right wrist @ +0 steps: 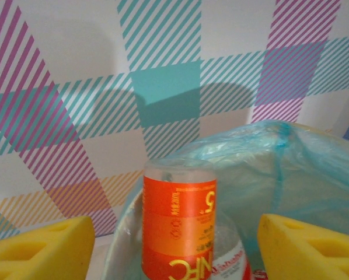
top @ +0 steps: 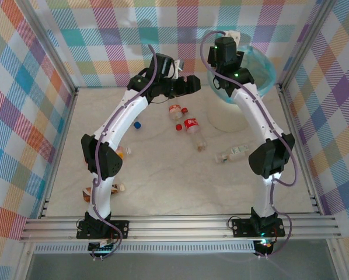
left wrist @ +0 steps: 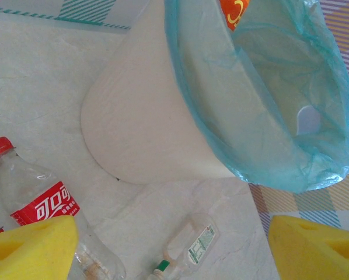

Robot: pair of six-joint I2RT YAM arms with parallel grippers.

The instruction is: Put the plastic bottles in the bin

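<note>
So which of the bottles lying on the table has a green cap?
The clear bottle with the white-and-green label, lying on its side near the foot of the bin. The red-labelled bottle beside it has a red cap.

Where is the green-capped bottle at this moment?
In the top view the green-capped bottle lies on the table right of centre, just on the near side of the bin, right of the red-labelled bottle.

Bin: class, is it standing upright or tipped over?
Upright: the bin stands on its base on the table, open mouth facing up.
</note>
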